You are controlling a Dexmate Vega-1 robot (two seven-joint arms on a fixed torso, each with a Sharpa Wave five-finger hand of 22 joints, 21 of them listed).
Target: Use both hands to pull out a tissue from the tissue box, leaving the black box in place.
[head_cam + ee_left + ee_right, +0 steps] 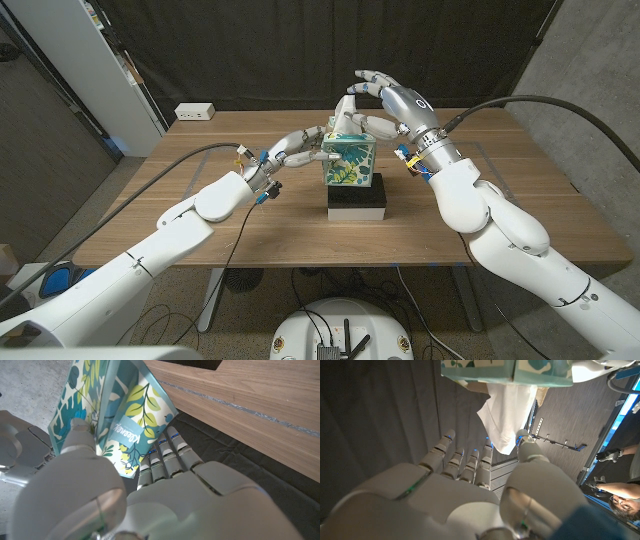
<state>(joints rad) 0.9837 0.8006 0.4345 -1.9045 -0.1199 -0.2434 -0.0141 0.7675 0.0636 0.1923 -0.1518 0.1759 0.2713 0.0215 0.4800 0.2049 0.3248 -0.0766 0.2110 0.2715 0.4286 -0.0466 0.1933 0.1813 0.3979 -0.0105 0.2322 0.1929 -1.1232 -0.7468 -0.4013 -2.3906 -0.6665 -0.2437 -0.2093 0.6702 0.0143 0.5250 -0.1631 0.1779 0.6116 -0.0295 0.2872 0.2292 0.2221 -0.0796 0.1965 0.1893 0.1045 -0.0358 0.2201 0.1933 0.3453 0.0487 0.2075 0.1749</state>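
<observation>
A teal leaf-patterned tissue box (350, 160) is held in the air above a black box (358, 203) at the middle of the wooden table (200, 170). A white tissue (346, 110) sticks up from its top. My left hand (293, 150) grips the tissue box (120, 420) from its left side, thumb on one face and fingers (165, 455) on another. My right hand (390, 100) hovers over the box top with its fingers spread. The tissue (507, 410) lies between thumb (524, 442) and fingers (470, 457), which are not closed on it.
A white power strip (195, 112) lies at the table's far left edge. Dark curtains hang behind the table. A person (622, 502) shows at the edge of the right wrist view. Bare tabletop lies on both sides of the boxes.
</observation>
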